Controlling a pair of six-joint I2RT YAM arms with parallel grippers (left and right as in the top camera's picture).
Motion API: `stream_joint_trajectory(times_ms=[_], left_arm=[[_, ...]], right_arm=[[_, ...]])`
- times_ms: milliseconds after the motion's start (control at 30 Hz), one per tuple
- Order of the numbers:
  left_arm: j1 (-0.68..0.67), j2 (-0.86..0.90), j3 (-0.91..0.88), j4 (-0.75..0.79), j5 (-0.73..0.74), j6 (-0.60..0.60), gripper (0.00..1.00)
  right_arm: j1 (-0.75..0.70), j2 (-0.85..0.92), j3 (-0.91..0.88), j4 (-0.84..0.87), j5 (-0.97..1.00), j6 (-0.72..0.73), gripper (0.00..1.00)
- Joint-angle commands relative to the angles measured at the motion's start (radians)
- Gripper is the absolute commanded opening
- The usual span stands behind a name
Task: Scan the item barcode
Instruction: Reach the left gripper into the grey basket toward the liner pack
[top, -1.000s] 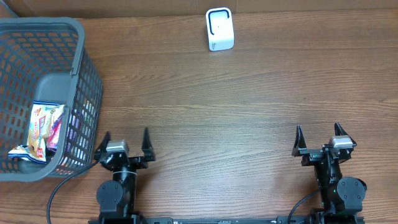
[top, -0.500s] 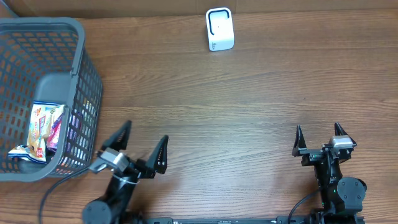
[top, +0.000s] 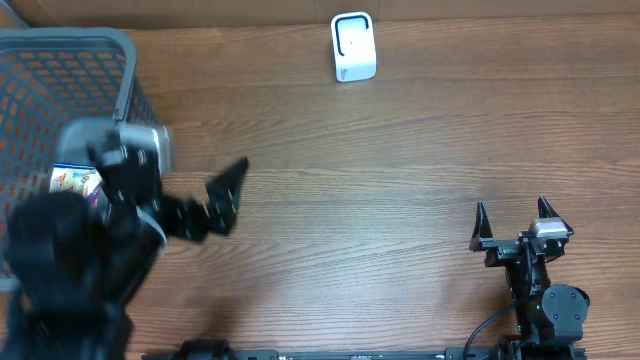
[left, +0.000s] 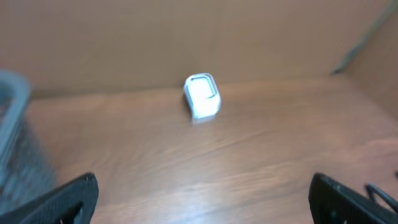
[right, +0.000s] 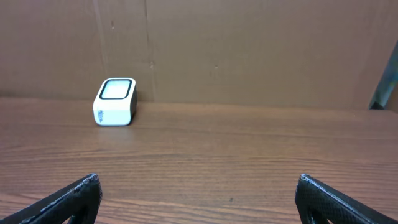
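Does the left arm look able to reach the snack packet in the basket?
Probably yes: the basket is open on top, the left gripper is open, and the snack packet lies near the arm.

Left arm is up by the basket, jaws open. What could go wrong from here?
1. The left gripper hangs beside the basket, its arm over the wall; reaching in could snag the mesh and shove it.
2. The snack packet lies crumpled low inside, so a grip may slip; no barcode shows.
3. The scanner stands free at the far side and could get knocked.
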Motion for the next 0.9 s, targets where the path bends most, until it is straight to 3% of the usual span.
stream_joint_trajectory(times_ms=[0, 33, 133, 233, 267, 367, 500, 600, 867], left_arm=[[0.003, 0.251, 0.351, -0.23, -0.237, -0.018, 1.0], [0.004, 0.36, 0.509, -0.342, -0.307, -0.02, 1.0], [0.076, 0.549, 0.809, -0.472, -0.368, -0.05, 1.0], [0.256, 0.676, 1.013, -0.51, -0.315, -0.119, 1.0], [0.378, 0.717, 1.059, -0.513, -0.243, -0.149, 1.0], [0.541, 0.763, 1.061, -0.518, -0.148, -0.158, 1.0], [0.644, 0.824, 1.061, -0.607, -0.137, -0.157, 1.0], [0.687, 0.868, 1.061, -0.679, -0.138, -0.149, 1.0], [0.697, 0.954, 0.919, -0.678, -0.148, -0.055, 1.0]], right_arm=[[0.002, -0.008, -0.01, 0.008, 0.006, 0.004, 1.0], [0.002, -0.008, -0.01, 0.008, 0.006, 0.004, 1.0], [0.002, -0.008, -0.01, 0.008, 0.006, 0.004, 1.0], [0.002, -0.008, -0.01, 0.008, 0.006, 0.004, 1.0], [0.002, -0.008, -0.01, 0.008, 0.006, 0.004, 1.0], [0.002, -0.008, -0.01, 0.008, 0.006, 0.004, 1.0], [0.002, -0.008, -0.01, 0.008, 0.006, 0.004, 1.0], [0.002, -0.008, -0.01, 0.008, 0.006, 0.004, 1.0], [0.002, -0.008, -0.01, 0.008, 0.006, 0.004, 1.0]])
